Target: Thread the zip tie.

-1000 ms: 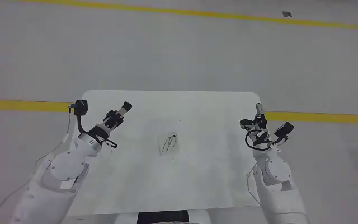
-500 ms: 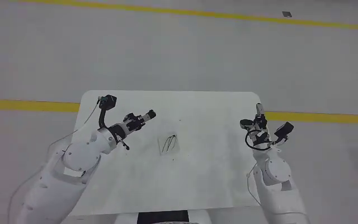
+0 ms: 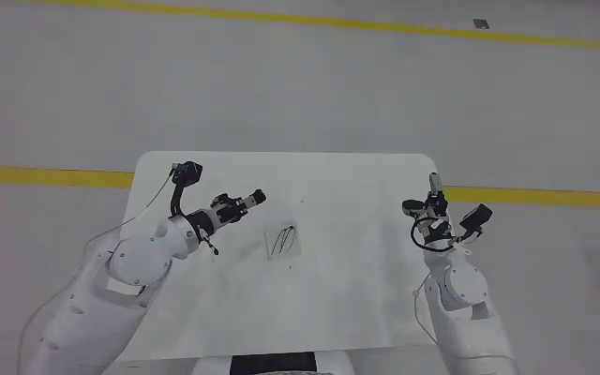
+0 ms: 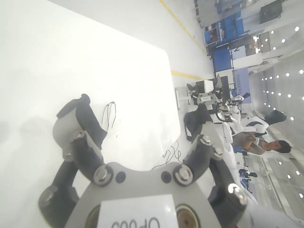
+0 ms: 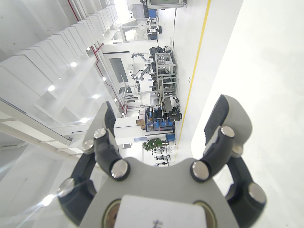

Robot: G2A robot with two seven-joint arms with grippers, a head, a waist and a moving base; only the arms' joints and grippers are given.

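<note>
zip tie (image 3: 284, 240) — mid-desk, flat: lower your spread left gripper (image 3: 255, 198) squarely over one end; right gripper (image 3: 434, 183) spread too.

Overhead, and behind left pincer (image 4: 139, 112) — table (image 3: 356, 300) shared

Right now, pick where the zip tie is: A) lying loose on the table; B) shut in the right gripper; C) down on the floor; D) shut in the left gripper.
A: the zip tie lies on the table near its middle, apart from the open left gripper and the open right gripper.
</note>
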